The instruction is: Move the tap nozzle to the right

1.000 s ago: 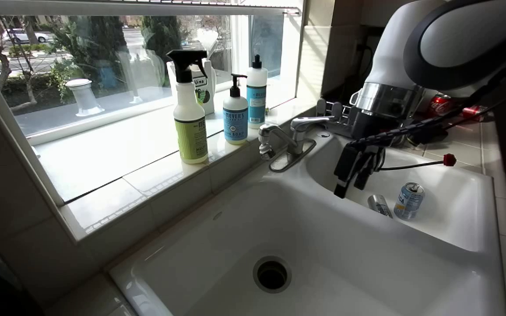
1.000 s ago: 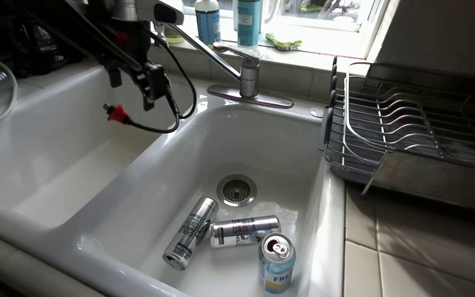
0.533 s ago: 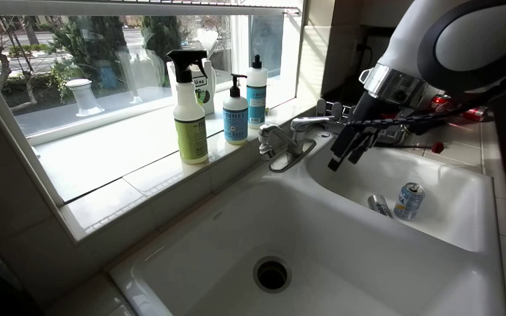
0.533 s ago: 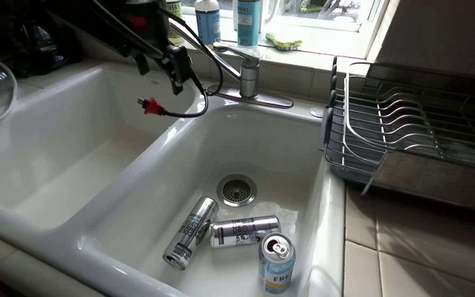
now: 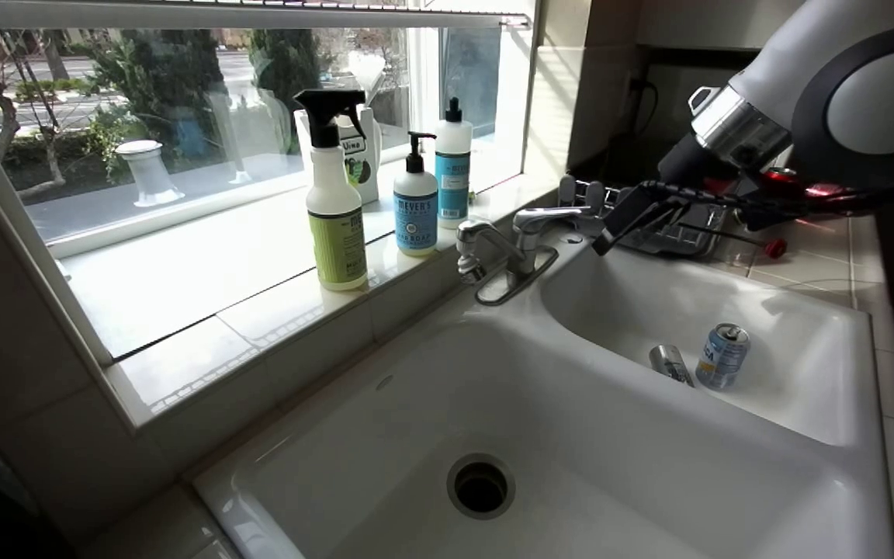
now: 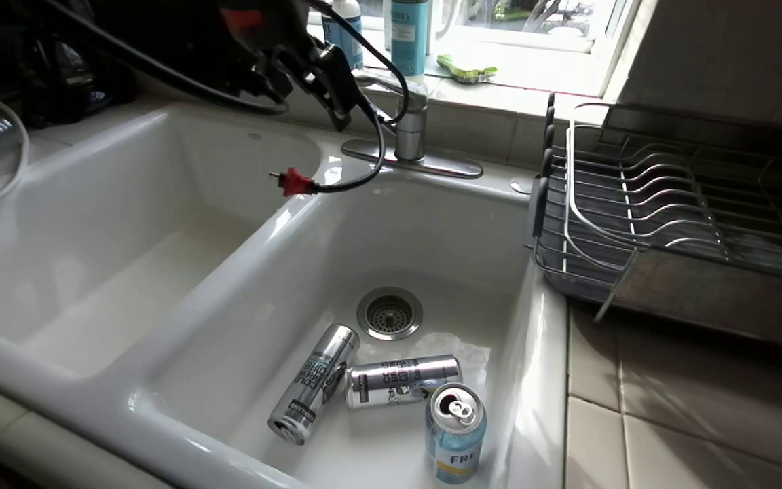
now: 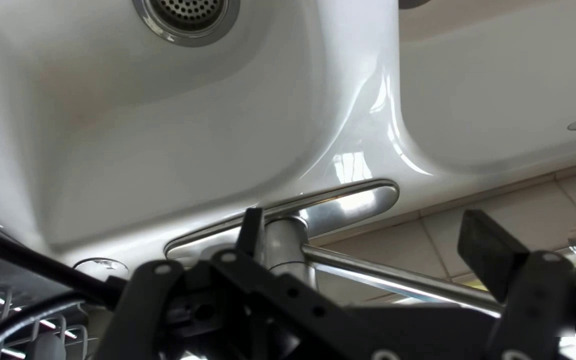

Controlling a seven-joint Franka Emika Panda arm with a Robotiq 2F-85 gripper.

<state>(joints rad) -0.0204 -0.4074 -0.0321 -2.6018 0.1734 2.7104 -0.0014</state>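
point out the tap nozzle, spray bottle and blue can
Tap nozzle [image 7: 398, 280], wrist view: slim chrome arm.
Spray bottle [image 5: 334, 194], in an exterior view: green and white body.
Blue can [image 6: 457, 448], in an exterior view: its side.

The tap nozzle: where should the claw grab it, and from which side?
Mid-length, probably from above: the tap nozzle is a slim, straight bar there, clear of its down-bent tip. The open gripper likely needs a turn first: in the wrist view its fingers part roughly along the bar, not across it.
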